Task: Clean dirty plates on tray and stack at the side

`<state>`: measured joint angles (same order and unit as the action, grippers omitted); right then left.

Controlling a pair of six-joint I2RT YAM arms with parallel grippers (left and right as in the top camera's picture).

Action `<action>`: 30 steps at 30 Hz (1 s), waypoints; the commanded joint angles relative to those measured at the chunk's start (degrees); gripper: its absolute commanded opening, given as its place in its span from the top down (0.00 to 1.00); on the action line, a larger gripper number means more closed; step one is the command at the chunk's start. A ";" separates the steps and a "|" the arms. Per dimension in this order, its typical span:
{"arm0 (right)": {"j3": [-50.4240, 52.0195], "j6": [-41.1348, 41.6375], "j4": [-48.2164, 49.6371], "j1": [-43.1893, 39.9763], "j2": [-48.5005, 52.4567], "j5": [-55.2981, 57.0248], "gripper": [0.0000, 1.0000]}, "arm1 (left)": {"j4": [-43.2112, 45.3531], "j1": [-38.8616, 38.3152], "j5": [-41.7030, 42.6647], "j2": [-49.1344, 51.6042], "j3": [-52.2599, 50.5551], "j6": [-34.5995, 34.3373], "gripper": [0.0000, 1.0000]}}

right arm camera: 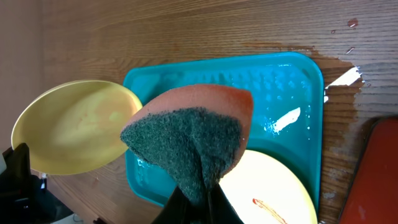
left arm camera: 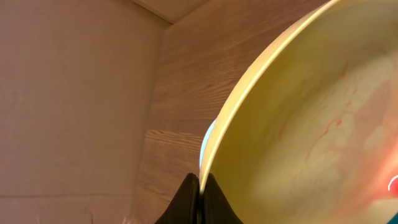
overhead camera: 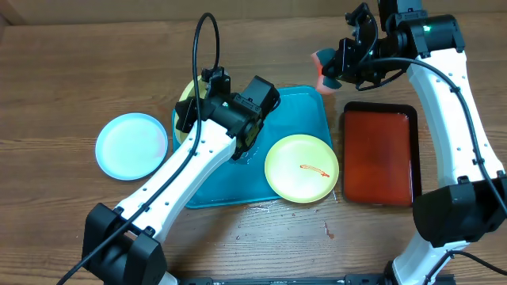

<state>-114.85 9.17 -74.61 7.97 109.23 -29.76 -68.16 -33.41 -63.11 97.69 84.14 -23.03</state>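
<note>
My left gripper (overhead camera: 187, 117) is shut on the rim of a pale yellow-green plate (overhead camera: 189, 89) and holds it tilted over the teal tray's (overhead camera: 305, 111) far left corner. In the left wrist view the fingers (left arm camera: 200, 190) pinch that rim, and the plate (left arm camera: 311, 124) shows faint reddish streaks. A second yellow-green plate (overhead camera: 301, 168) with a red-orange smear lies on the tray's near right part. The light blue plate (overhead camera: 131, 146) lies on the table left of the tray. My right gripper (overhead camera: 333, 65) is shut on an orange and green sponge (right arm camera: 193, 130) above the tray's far right corner.
A smaller red tray with a black rim (overhead camera: 379, 154) lies right of the teal tray. The teal tray's floor (right arm camera: 280, 87) is wet. Water drops and a small red spot (overhead camera: 326, 229) mark the wooden table near the tray.
</note>
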 commanded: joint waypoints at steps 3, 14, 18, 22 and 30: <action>-0.42 -0.24 0.09 0.04 -0.59 -0.26 0.96 | 0.11 -0.39 -3.13 -1.97 0.13 -1.90 0.96; -0.42 -0.26 -0.74 0.04 -0.59 -0.26 0.96 | 1.14 -0.39 -4.07 -1.97 0.13 -1.88 0.96; -0.42 -0.26 -0.74 0.04 -0.59 -0.26 0.96 | 1.18 -0.39 -6.95 -1.97 0.15 -1.88 0.96; -0.42 -0.26 -0.74 0.04 -0.59 -0.24 0.96 | 1.18 -0.39 -8.52 -1.97 0.31 -1.88 0.96; -0.42 -0.26 -0.76 0.04 -0.59 0.39 0.96 | 3.10 -0.39 -9.77 -1.97 0.35 -1.86 0.96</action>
<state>-114.85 9.15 -75.68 7.97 109.23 -29.56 -65.58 -33.41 -69.89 97.69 84.14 -23.66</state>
